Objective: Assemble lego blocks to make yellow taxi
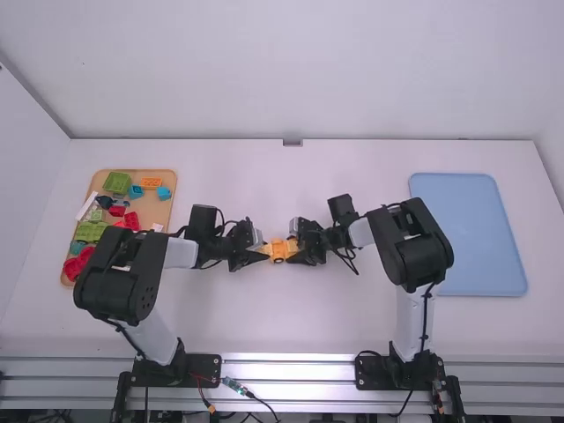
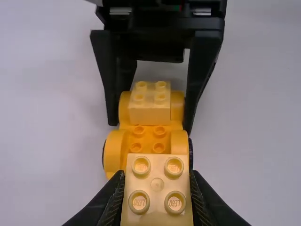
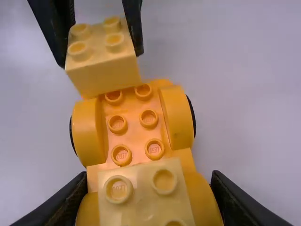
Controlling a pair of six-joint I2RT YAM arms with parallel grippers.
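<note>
The taxi base (image 3: 133, 134) lies between the 2 grippers, its long axis running roughly along the line from 1 to the other. The right gripper (image 3: 149, 176) is closed across its curved sides at the end nearer the right arm, where 1 pale block (image 3: 143, 193) sits on top. The left gripper (image 2: 157, 179) grips a second pale block (image 2: 157, 188), 4 studs up, at the opposite end of the base, nearer the left arm. Whether that block touches the studs beneath or is seated, I cannot tell. The next move probably calls for squaring the block to the base's long axis and pressing down; a skewed push could tip the base.
</note>
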